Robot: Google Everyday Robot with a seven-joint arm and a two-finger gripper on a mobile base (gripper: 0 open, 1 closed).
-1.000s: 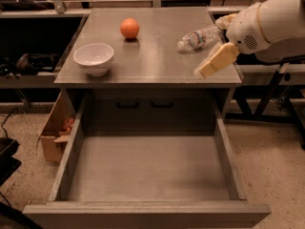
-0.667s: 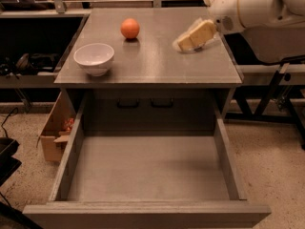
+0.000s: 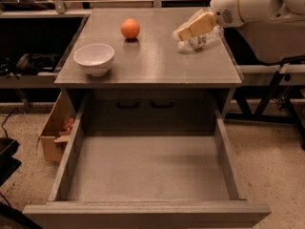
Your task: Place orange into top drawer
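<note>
Gripper (image 3: 194, 26) at the far picture-right part of the grey cabinet top (image 3: 152, 61), well above the surface, tan tip pointing toward picture-left; white arm (image 3: 252, 4) runs off behind it to the upper right corner. The gripper is wide open, not holding anything. A crumpled clear plastic bottle (image 3: 204, 40) lies on its side directly beneath and just behind the gripper; contact between them unclear. Orange (image 3: 130, 28) sits on the cabinet top to picture-left of the gripper, at roughly the same depth, well apart from it, untouched. White bowl (image 3: 94, 57) upright, farther picture-left and nearer the camera than the gripper, close to the top's front left corner. Top drawer (image 3: 143, 213) pulled fully out, below and in front of the gripper, flat grey bottom showing. Cardboard box (image 3: 51, 138) on the floor, low and far picture-left.
</note>
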